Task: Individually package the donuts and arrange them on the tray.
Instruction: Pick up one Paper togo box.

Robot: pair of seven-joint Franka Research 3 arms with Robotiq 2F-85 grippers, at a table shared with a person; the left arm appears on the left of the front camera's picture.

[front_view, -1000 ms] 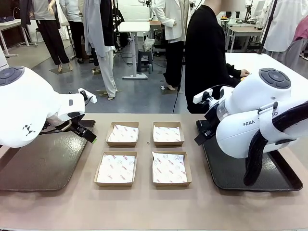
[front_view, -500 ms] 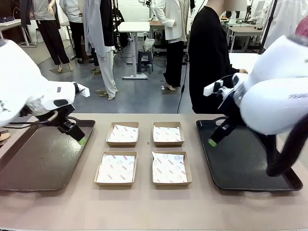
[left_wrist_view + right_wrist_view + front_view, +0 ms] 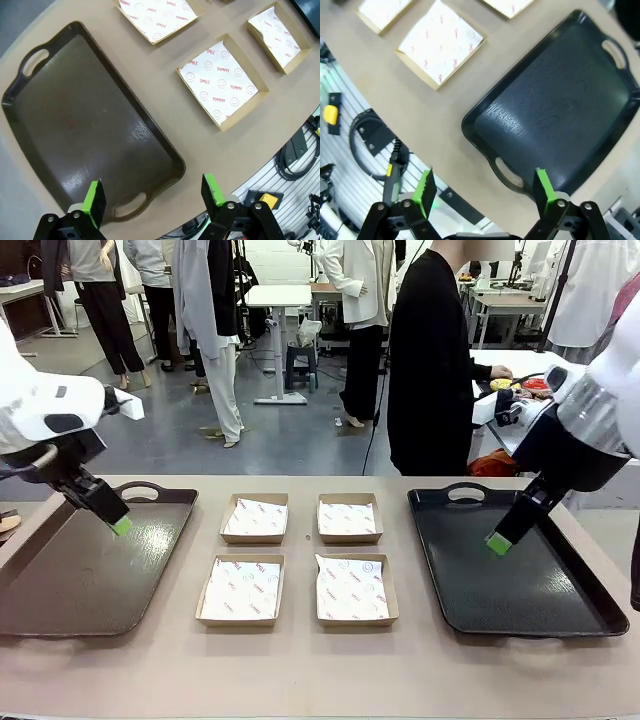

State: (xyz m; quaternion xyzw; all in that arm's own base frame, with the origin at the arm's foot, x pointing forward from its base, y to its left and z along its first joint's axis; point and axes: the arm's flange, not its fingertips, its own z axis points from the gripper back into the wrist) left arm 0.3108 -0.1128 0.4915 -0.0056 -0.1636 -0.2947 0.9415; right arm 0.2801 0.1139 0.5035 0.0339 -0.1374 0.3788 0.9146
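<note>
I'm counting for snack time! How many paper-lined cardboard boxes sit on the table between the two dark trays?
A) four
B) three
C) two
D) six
A: four square brown cardboard boxes lined with white printed paper stand in two rows of two, between the dark brown handled tray and the black handled tray.

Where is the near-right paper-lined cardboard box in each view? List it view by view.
Front view: near-right paper-lined cardboard box, lower centre.
Left wrist view: the box, upper right.
Right wrist view: the box, upper left, paper askew.
Shared landmark: the near-left cardboard box beside it.
</note>
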